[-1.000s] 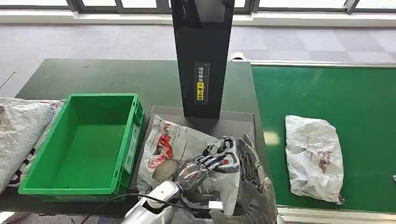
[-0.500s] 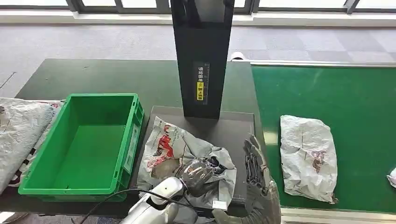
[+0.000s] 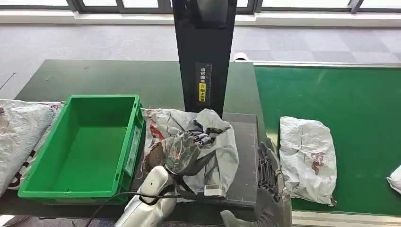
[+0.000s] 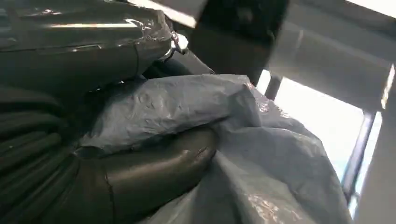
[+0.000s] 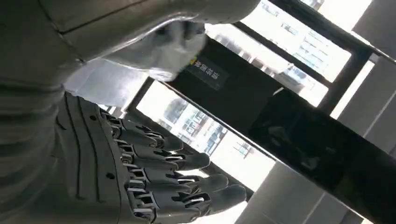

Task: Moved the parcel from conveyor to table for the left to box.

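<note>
One parcel (image 3: 208, 142) has risen off the counter (image 3: 94, 75) in the left robot hand (image 3: 182, 151) — boxing begins; right robot hand (image 3: 269, 165) open, empty.

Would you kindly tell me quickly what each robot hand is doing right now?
Left robot hand: holding the grey parcel, lifted beside the green crate.
Right robot hand: open, holding nothing.

crate (image 3: 80, 146) left of held parcel (image 3: 208, 142), second parcel (image 3: 305, 156) on conveyor (image 3: 350, 104) right
</note>
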Controlling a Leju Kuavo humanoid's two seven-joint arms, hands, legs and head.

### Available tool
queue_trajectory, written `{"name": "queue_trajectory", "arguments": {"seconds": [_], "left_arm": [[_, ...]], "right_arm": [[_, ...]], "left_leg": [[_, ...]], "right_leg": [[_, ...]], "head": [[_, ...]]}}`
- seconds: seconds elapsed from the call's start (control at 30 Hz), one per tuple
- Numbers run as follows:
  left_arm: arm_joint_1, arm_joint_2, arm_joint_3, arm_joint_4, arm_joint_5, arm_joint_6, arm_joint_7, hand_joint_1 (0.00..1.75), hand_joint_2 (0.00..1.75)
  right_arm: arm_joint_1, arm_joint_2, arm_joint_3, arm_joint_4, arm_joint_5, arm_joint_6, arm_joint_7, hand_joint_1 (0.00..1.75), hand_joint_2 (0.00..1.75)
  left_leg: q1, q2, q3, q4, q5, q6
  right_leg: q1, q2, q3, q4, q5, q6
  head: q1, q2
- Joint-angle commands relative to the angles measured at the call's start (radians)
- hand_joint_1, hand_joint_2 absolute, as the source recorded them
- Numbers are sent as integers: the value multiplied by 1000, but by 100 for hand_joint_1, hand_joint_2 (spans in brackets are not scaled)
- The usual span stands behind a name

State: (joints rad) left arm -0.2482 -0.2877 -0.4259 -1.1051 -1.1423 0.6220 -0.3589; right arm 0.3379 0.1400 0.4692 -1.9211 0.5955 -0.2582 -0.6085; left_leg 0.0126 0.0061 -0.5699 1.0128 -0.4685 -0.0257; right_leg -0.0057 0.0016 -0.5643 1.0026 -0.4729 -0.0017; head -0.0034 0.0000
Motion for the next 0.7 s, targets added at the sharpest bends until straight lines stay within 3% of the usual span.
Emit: {"name": "queue_trajectory", "arguments": {"seconds": [0.03,0.13,0.3,0.47,0.6,0.7], "left_arm": [[142,24,216,-529,82,76,-86,175,175],[133,-45,338,-600,48,76,-182,175,175],[-24,20,405,-524,32,76,-88,175,175],[-49,31,422,-488,46,76,-81,175,175],[-284,144,465,-135,12,3,98,175,175],[-417,180,499,107,77,0,71,175,175]], "right_arm": [[8,-30,16,-10,-11,42,-37,0,175],[15,-19,0,-14,-7,55,-43,0,175],[13,-10,-9,-5,-9,59,-54,0,175],[11,-8,-10,-2,-10,60,-56,0,175],[26,-12,11,-5,4,-2,-52,0,175],[39,-34,34,-13,7,-57,-38,0,175]], "left_leg": [[0,4,0,0,-1,1],[0,2,-1,0,0,1],[0,0,-2,0,1,1],[0,-1,0,-2,3,1],[0,-5,0,-1,4,1],[-1,-6,1,-2,4,1]], "right_leg": [[0,4,-2,0,0,0],[0,3,-2,0,0,0],[0,0,-2,0,1,0],[0,-1,-1,-1,2,1],[0,-5,0,0,1,0],[-1,-7,2,-1,1,0]], "head": [[0,0],[0,0],[0,0],[0,0],[0,0],[0,0]]}}
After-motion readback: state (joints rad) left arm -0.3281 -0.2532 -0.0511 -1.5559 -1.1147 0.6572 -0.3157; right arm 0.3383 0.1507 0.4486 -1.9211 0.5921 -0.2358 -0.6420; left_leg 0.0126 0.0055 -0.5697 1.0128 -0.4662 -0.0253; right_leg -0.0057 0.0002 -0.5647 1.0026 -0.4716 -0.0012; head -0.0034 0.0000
